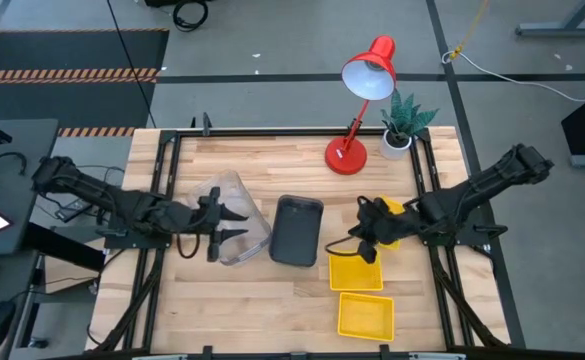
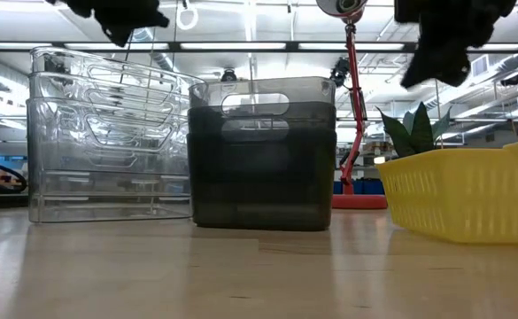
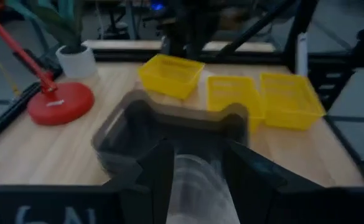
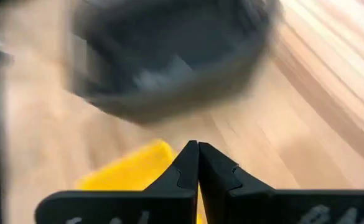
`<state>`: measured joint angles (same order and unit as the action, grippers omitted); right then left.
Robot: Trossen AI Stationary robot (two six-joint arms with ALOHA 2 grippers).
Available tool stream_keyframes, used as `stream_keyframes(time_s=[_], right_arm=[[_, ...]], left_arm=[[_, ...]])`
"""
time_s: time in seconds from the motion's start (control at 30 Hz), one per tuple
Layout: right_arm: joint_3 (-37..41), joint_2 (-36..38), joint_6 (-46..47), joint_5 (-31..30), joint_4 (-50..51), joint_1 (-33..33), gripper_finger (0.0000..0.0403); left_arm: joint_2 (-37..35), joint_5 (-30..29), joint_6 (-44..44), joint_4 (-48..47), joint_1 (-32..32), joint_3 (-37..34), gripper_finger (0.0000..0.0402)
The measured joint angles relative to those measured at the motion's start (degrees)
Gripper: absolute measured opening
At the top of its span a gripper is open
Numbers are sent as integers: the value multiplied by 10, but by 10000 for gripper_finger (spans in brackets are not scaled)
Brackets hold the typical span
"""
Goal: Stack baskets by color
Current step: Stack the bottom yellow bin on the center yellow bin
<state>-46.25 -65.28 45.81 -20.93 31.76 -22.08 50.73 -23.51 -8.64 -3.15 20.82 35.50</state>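
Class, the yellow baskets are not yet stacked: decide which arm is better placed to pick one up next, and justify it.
Probably the right. The right gripper hangs beside the yellow baskets, jaws shut on nothing; the left gripper is over the clear baskets, beyond the grey stack.

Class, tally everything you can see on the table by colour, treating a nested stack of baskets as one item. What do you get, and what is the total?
Yellow baskets: 3
Dark grey basket stack: 1
Clear basket stack: 1
Red desk lamp: 1
Green plant in white pot: 1
Total: 7
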Motion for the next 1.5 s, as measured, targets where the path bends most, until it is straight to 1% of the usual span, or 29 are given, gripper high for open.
stream_keyframes(time_s=[0.07,0.13,0.27,0.37,0.5,0.57,0.7,0.8,0.97,1.03,1.13,1.23,1.37,1.5], right_arm=[[-24,-20,22,21,57,9,15],[-42,-39,23,53,86,13,21],[-69,-77,17,98,84,5,38],[-89,-105,15,111,84,-12,54],[-120,-141,15,118,87,-39,75],[-139,-157,17,116,88,-52,85],[-164,-176,31,106,85,-71,98],[-174,-181,49,104,86,-82,103],[-174,-180,92,143,92,-89,103],[-174,-183,101,161,99,-91,103],[-174,-194,103,202,109,-98,103],[-174,-200,118,232,121,-110,103],[-174,-202,144,237,153,-128,104],[-174,-206,161,232,216,-144,107]], left_arm=[[-11,-5,-10,-1,14,-13,142],[-14,-24,-14,2,30,-18,142],[-17,-58,-23,1,63,-23,142],[-17,-88,-27,-7,92,-23,142],[-22,-146,-13,-39,130,-22,142],[-40,-151,6,-45,140,-22,142],[-102,-108,53,-55,145,-22,142],[-163,-94,87,-74,145,-22,141],[-249,-65,91,-121,145,-22,141],[-267,-41,90,-110,145,-27,141],[-289,-1,96,-57,145,-69,141],[-308,9,91,-12,145,-119,141],[-332,8,68,16,145,-172,141],[-353,2,58,40,145,-210,141]])
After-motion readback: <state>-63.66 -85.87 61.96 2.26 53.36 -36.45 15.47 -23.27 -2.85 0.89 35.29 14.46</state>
